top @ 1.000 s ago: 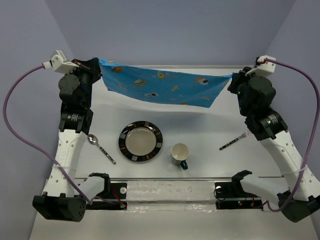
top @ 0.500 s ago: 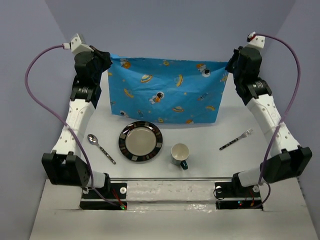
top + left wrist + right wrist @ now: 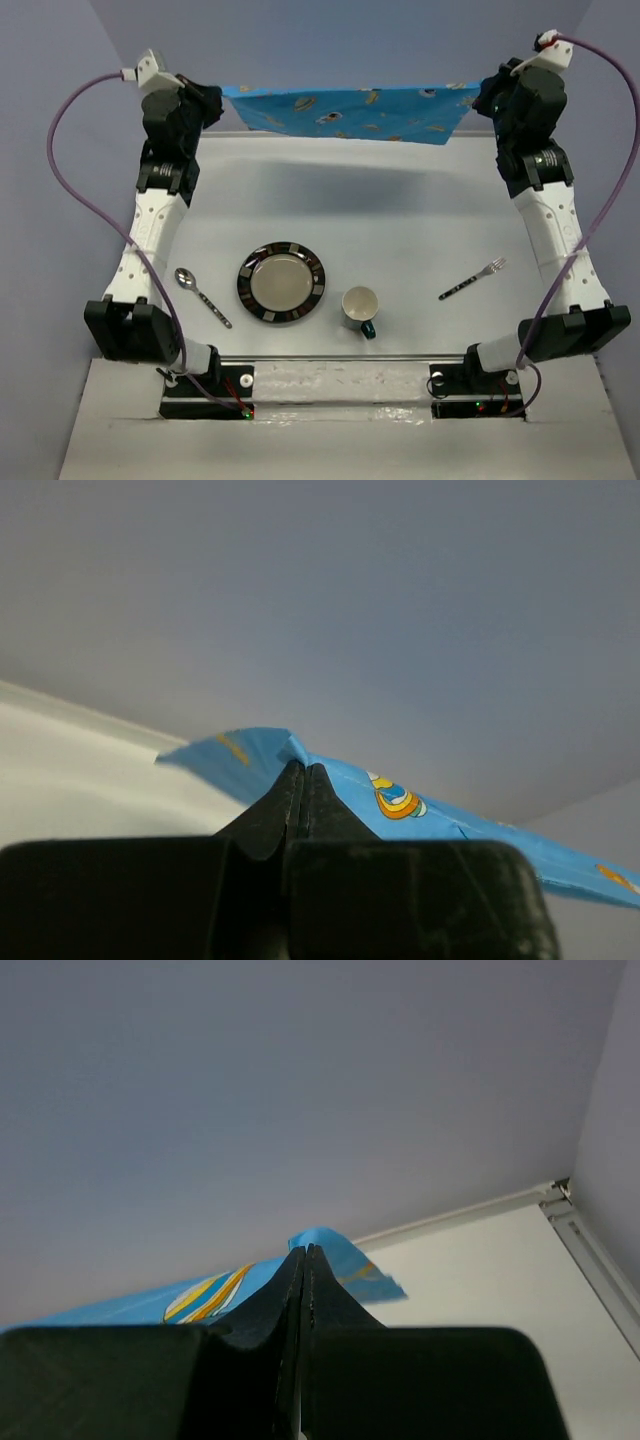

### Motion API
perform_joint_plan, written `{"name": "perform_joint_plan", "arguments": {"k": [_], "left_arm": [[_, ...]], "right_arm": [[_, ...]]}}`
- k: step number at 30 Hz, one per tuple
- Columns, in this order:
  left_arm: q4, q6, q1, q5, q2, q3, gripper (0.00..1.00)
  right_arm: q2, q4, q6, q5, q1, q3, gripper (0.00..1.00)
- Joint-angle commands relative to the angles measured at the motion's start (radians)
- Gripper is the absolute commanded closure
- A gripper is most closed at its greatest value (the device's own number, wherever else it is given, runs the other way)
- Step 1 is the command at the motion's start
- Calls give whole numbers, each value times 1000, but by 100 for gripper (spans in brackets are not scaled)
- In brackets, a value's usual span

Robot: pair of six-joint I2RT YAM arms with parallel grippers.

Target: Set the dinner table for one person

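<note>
Tools, top view: left tool [image 3: 205, 103] and right tool [image 3: 478, 97] each clenched on a corner of blue mat [image 3: 350, 100], stretched left-to-right above the far worktop [image 3: 400, 200]. Left wrist: corner pinched, mat trailing right. Right wrist: mirrored.

There is one white desk [image 3: 400, 220], one dark-rimmed plate [image 3: 281, 283], one white mug [image 3: 360, 308] with a dark handle, one spoon [image 3: 202, 295], one fork [image 3: 472, 280] and one blue cartoon-printed cloth [image 3: 350, 102].

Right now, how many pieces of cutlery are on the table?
2: a spoon left of the plate, a fork right of the mug. Raised cloth hides no more.
</note>
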Motion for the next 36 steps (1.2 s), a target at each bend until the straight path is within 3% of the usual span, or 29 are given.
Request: {"name": "perform_joint_plan", "arguments": {"k": [1, 4, 10, 20, 36], "left_arm": [[166, -46, 12, 31, -115, -301, 100], [292, -100, 12, 40, -120, -591, 100], [443, -123, 15, 45, -4, -820, 100], [610, -146, 15, 90, 118, -964, 100], [636, -194, 12, 54, 1, -1187, 100]], "right_arm": [[-60, 60, 51, -28, -11, -220, 100], [-90, 157, 109, -60, -11, -524, 100], [-22, 278, 199, -109, -20, -771, 100], [73, 379, 269, -152, -20, -981, 100], [-30, 402, 309, -157, -20, -1153, 100]]}}
